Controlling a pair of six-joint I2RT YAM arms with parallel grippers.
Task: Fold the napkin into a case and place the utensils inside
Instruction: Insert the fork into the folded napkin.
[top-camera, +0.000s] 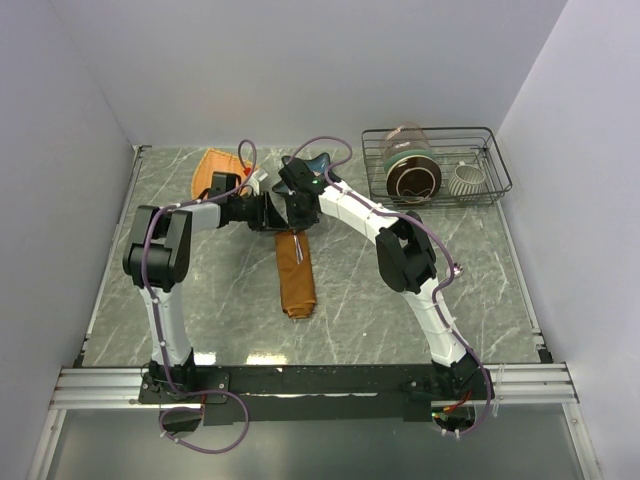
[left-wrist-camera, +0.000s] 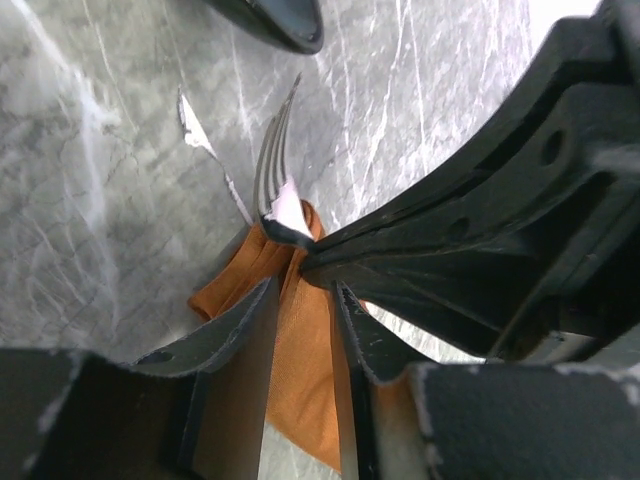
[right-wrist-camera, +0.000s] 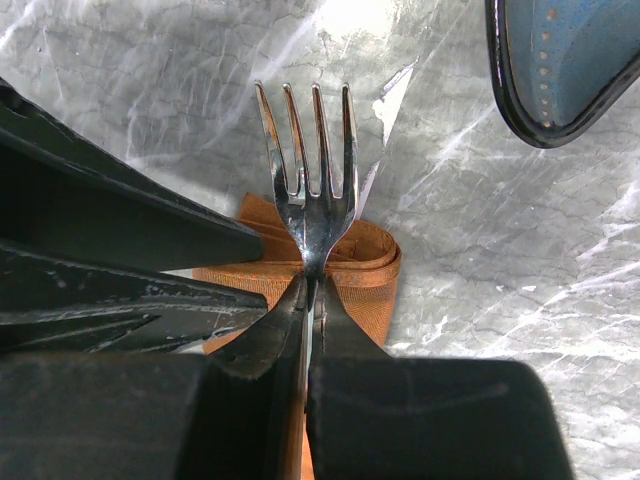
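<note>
Right hand (right-wrist-camera: 310, 287) clamps fork (right-wrist-camera: 305, 180), tines pointing far; case (top-camera: 296, 280) runs near-far; left hand (left-wrist-camera: 305, 292) astride it, grip unclear.

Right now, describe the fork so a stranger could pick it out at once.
On the grey marble table, a narrow rust-orange case lies in the middle. At its far end the right tool is shut on the fork at its neck. Among black tools and orange cloth, it is the shiny silver piece with four tines.

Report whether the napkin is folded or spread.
Folded: the napkin lies as a narrow strip, its layered end showing under the fork.
</note>
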